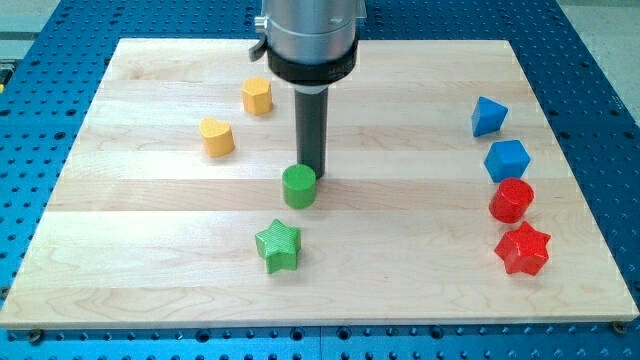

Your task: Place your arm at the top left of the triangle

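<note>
While my tip point(313, 172) touches the green cylinder point(298, 186), the blue triangle point(488, 115) sits far right on the desk point(400, 280). No gripper exists. Risk: sweeping carelessly rightward could displace the blue cube point(506, 159).

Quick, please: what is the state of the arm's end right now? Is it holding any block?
No jaws: the arm ends in a rod, so it holds nothing.
My tip sits just at the upper right of the green cylinder; whether they touch cannot be told.
</note>
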Robot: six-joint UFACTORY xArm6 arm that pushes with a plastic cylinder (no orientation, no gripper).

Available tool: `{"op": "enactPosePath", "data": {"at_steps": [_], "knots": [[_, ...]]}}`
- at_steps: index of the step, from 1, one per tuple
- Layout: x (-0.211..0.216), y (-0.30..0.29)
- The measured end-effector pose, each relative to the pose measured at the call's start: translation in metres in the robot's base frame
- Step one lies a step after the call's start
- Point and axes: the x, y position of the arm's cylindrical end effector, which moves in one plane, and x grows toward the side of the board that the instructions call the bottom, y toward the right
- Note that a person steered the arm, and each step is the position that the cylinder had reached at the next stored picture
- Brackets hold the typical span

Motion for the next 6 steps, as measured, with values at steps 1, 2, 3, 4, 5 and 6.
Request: {"op": "enactPosePath", "data": {"at_steps": [1,2,3,4,5,6], "knots": [[0.060,-0.075],[0.043,-0.061],[0.027,-0.030],[-0.038,0.074],[-0.156,0.151],[-0.222,0.238]]}}
